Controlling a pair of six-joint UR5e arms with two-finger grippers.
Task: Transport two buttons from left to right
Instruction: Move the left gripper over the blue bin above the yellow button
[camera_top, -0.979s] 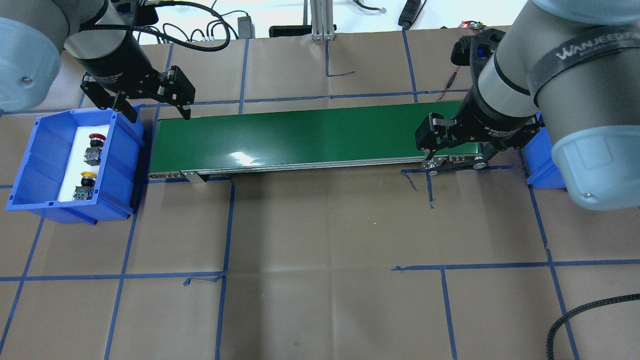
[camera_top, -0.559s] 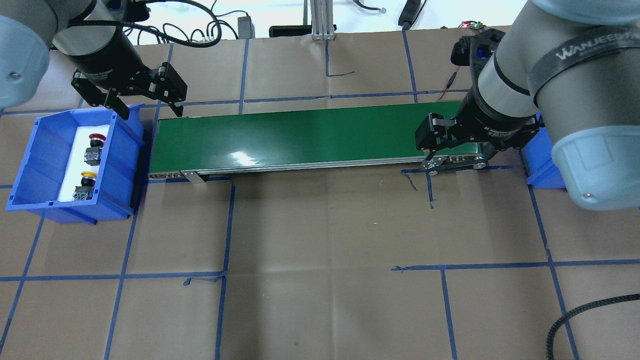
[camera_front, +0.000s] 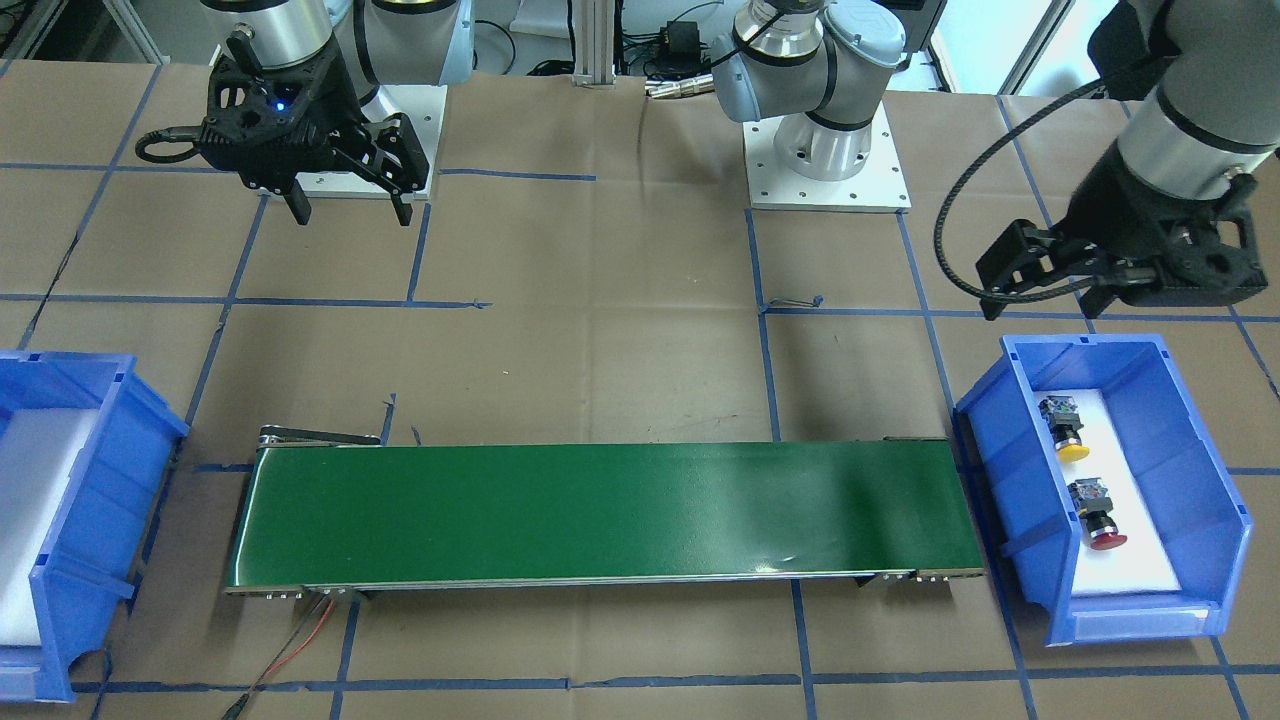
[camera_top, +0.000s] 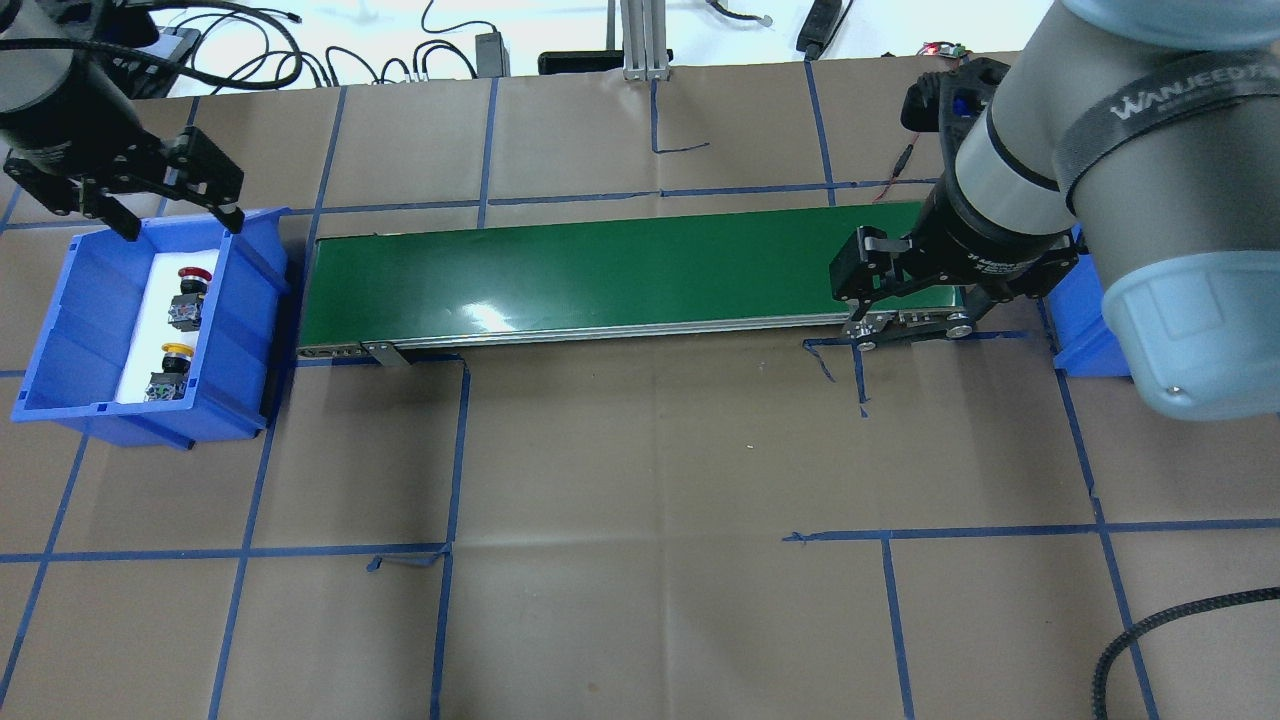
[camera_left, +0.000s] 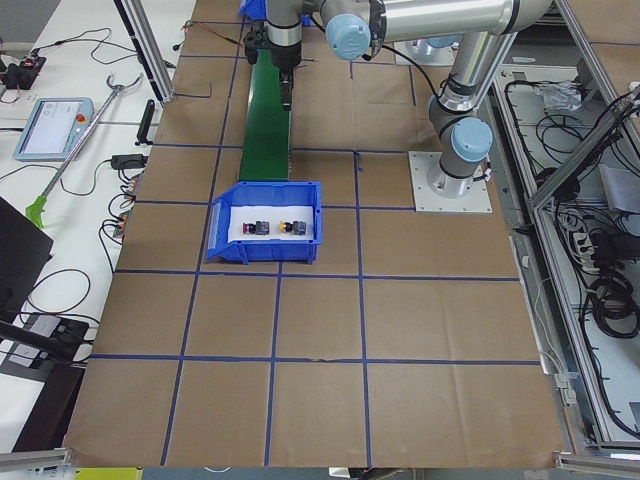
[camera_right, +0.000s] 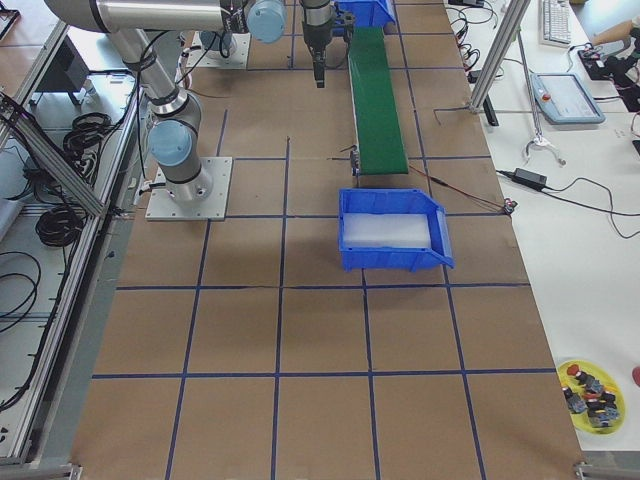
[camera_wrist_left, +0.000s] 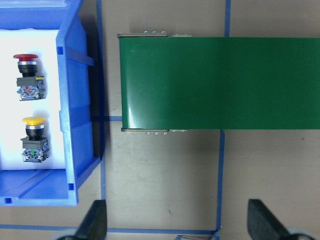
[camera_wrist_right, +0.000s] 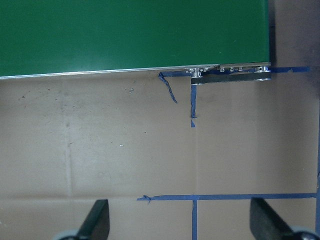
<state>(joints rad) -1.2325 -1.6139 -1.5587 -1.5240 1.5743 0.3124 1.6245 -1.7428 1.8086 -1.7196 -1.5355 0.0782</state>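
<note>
The two buttons lie on white foam in the blue bin (camera_top: 250, 330) at the table's left end: the red button (camera_top: 190, 290) farther back, the yellow button (camera_top: 170, 370) nearer. The left wrist view shows the red button (camera_wrist_left: 27, 75) and the yellow button (camera_wrist_left: 34, 137) too. My left gripper (camera_top: 184, 228) hangs open and empty above the bin's far rim, also seen from the front (camera_front: 1045, 305). My right gripper (camera_top: 915, 325) is open and empty above the bare table beside the right end of the green conveyor belt (camera_top: 600, 270).
A second blue bin (camera_front: 100, 480) lined with white foam stands past the belt's right end. Blue tape lines cross the brown table cover. Cables lie along the far edge. A yellow dish (camera_right: 590, 390) with several small parts sits off to one side.
My left gripper has moved left from the belt's left end to above the bin's far rim, still open. The right arm has not moved.
</note>
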